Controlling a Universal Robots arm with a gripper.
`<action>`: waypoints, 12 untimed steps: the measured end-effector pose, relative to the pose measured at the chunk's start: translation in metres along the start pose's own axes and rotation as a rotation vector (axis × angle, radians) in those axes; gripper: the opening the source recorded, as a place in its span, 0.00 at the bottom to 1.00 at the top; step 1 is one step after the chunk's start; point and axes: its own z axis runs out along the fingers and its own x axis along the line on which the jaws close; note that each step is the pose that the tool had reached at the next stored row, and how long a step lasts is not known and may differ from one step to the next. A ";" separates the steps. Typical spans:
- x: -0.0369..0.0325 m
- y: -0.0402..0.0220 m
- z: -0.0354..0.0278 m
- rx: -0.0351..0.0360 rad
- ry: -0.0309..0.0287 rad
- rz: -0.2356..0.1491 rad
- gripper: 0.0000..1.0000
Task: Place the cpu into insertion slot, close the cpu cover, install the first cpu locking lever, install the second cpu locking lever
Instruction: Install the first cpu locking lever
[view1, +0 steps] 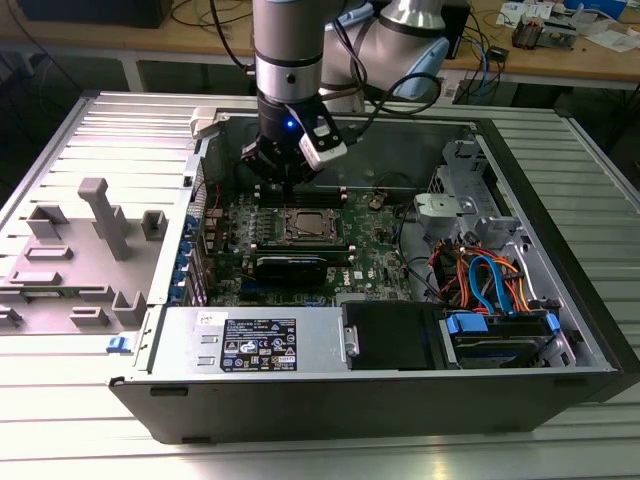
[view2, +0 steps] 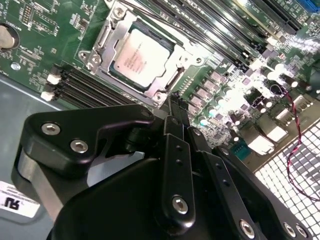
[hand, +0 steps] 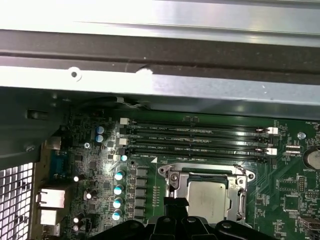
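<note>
The cpu lies flat in the insertion slot, its silvery top showing through the square window of the cpu cover. The cover lies flat around the chip. In the exterior view the cpu is mid-motherboard inside the open computer case. My gripper hangs just above the board, off the socket's far edge over the memory slots. Both wrist views show my black gripper with its tips together and nothing between them, a short way from the socket's rim. How the locking levers stand is unclear.
Long black memory slots run beside the socket. A coin battery sits near it. The case's metal wall rises behind the board. A power supply and drive bay with coloured cables fill the case front. A grey fixture stands outside.
</note>
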 end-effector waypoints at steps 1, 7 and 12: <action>0.0015 0.0001 0.0000 0.0001 0.0000 0.000 0.11; 0.0052 0.0003 -0.0006 0.0000 -0.0010 0.002 0.11; 0.0149 0.0009 -0.0007 0.0002 -0.0027 0.005 0.11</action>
